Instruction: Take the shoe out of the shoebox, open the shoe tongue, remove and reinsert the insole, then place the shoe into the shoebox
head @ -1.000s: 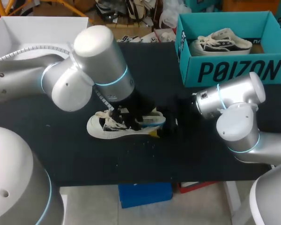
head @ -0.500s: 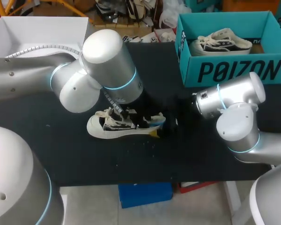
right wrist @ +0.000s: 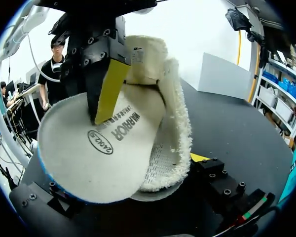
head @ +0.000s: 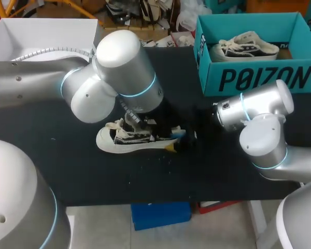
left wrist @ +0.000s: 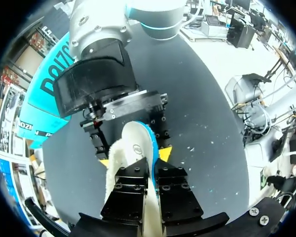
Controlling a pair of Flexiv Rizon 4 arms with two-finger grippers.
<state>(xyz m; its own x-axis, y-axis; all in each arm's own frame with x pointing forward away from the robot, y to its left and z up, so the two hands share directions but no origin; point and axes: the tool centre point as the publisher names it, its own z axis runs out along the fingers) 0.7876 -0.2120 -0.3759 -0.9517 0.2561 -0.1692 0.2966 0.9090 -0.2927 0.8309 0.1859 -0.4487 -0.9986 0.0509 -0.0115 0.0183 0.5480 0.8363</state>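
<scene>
1. Here, a white shoe [head: 119, 141] with dark panels lies on the black surface [head: 223, 166], near its middle. Its toe points toward my left side and its heel toward my right.
2. My left arm comes in from the left and bends down over the shoe. My left claw [left wrist: 149, 183] sits above the shoe's mouth.
3. My left claw is pinching the insole [right wrist: 89, 148], which runs edge-on between its two black finger blocks in the left wrist view.
4. The insole is off-white with a thin blue rim and round print on its face. Its heel end stands raised out of the shoe, tilted over the fleecy lining. My left claw hides its far end.
5. In the right wrist view, one of my left claw's yellow fingers [right wrist: 108, 91] lies flat against the insole's printed face. The other one is behind the insole, out of sight.
6. My right arm comes in from the right, low over the surface. My right claw [left wrist: 133, 158] is at the shoe's heel, with a yellow tip against each side, clamping the shoe there.
7. The teal shoebox [head: 259, 78] stands at the far right of the surface, well apart from the shoe. A second shoe [head: 243, 49] lies inside it.
8. A white box [head: 41, 33] sits at the far left corner, behind my left arm.
</scene>
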